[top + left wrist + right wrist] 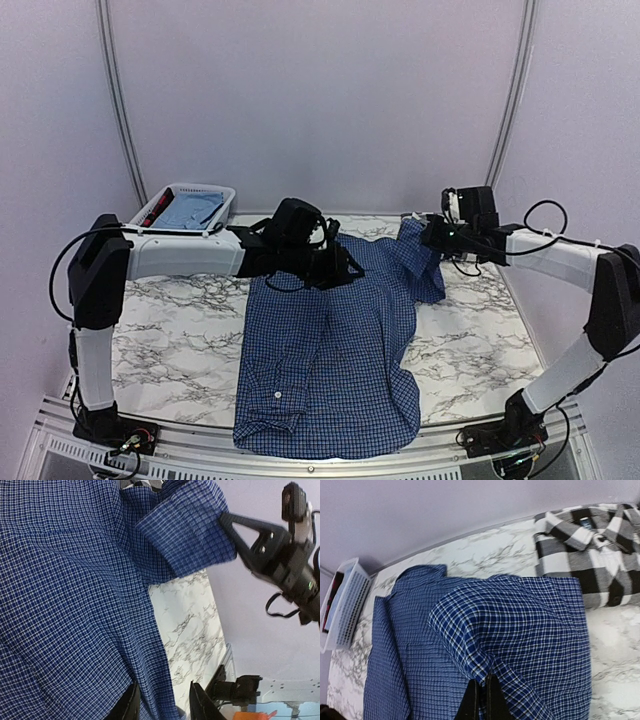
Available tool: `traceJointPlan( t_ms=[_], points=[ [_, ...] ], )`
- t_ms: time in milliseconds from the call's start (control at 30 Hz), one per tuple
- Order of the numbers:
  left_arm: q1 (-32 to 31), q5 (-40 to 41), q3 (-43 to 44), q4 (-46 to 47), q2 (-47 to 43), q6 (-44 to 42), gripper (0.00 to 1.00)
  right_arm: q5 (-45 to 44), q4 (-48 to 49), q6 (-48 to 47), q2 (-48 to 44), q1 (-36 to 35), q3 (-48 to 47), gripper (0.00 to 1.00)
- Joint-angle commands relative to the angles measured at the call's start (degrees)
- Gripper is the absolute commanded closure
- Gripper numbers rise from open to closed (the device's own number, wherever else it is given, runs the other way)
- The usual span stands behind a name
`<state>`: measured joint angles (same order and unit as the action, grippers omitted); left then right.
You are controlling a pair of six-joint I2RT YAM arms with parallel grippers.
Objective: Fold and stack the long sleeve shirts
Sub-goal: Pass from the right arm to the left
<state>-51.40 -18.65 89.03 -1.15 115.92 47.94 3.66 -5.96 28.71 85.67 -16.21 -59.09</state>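
A dark blue checked long sleeve shirt (325,350) lies spread on the marble table (170,340), collar end toward the back. My right gripper (481,678) is shut on a fold of its sleeve (520,625) and holds it lifted over the shirt's back right corner (420,260). My left gripper (164,687) hovers over the upper part of the shirt, its fingers (131,704) apart, with nothing between them. A black-and-white plaid shirt (590,545) lies at the table's back edge, beyond the lifted sleeve.
A white slatted basket (200,187) holding light blue cloth stands at the back left corner. Both arms reach in over the back half of the table. The right arm (285,560) shows in the left wrist view, close beside the sleeve.
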Motion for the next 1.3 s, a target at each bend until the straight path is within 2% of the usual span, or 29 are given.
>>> traceJointPlan(
  t_ms=[0,167,433,633,800,933,1000,1133,1200,1267],
  points=[
    [2.5,-5.6,-3.4,12.1,0.3,10.8,0.63,1.2,1.4,1.6,0.4,-6.7,-1.5,1.00],
    [3.6,-4.5,-2.4,12.5,0.4,13.2,0.49,1.0,3.9,1.6,3.6,-14.2,-3.2,1.00],
    [5.8,-0.4,-3.8,12.8,1.3,20.1,0.36,-2.7,5.5,0.2,7.3,-22.6,-6.1,1.00],
    [7.3,0.5,-3.2,13.3,3.5,21.5,0.34,-4.6,5.5,-2.4,8.2,-26.2,-7.5,1.00],
    [8.4,2.4,-4.4,13.1,4.1,22.4,0.36,-4.3,5.5,-3.5,8.5,-26.8,-7.4,1.00],
    [8.7,1.4,-3.3,12.9,5.6,21.8,0.43,-1.4,4.3,-4.8,10.3,-27.3,-8.6,1.00],
    [8.7,1.3,-2.5,12.2,6.1,21.2,0.51,-1.5,3.4,-5.7,11.3,-27.8,-9.6,1.00],
    [8.7,0.5,-1.0,10.3,7.3,19.8,0.72,-1.3,2.4,-6.0,12.3,-28.4,-10.7,1.00],
    [8.8,0.3,-0.3,9.7,7.7,18.8,0.88,-1.4,1.7,-5.9,12.3,-28.3,-11.2,0.96],
    [9.1,0.5,0.9,8.1,7.8,17.0,1.00,-2.4,0.0,-5.7,11.8,-28.4,-11.5,0.87]
  ],
)
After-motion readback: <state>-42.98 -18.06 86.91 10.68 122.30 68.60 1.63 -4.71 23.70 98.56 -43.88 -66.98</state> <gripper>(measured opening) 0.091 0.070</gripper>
